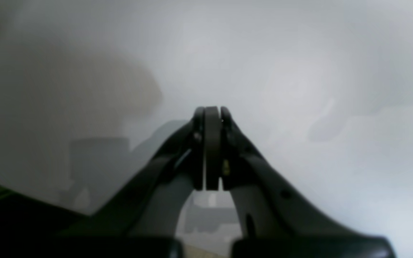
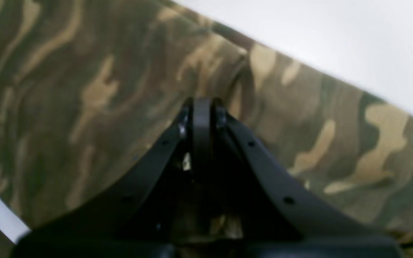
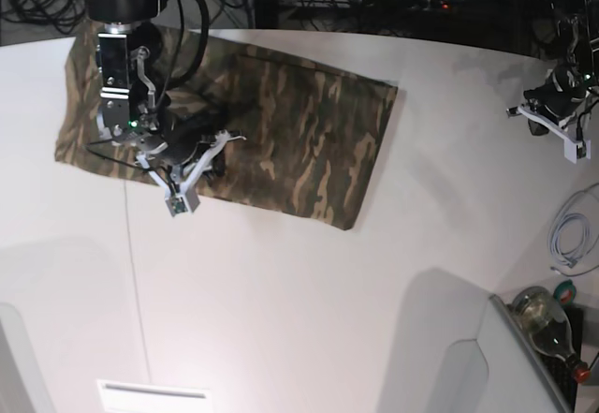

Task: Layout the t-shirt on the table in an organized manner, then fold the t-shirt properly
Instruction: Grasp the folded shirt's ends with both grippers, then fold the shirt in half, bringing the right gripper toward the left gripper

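The camouflage t-shirt [image 3: 281, 132] lies spread on the far left part of the white worktop [image 3: 309, 310], reaching from near the far edge down toward the middle, its right edge running at a slant. It looks partly folded, a flat rectangle of olive, brown and tan, with a rumpled patch where the arm is working.

The right end effector [image 2: 202, 104] is down on the cloth, over the left half of the shirt. From its wrist camera the two dark fingers [image 2: 221, 118] are pinched tight together with camouflage fabric all around them; I cannot tell whether any cloth is caught between them. In the base view the same end effector [image 3: 201, 155] sits right on the shirt's near edge, white camera bracket pointing toward me.

The left end effector [image 1: 212, 114] is well away from the shirt, off at the right side of the worktop [image 1: 299, 71], clenched with nothing between the pads. In the base view it [image 3: 552, 113] hangs near the right edge.

A coiled white cable [image 3: 571, 235] and a glass bottle [image 3: 547, 319] sit off to the right.
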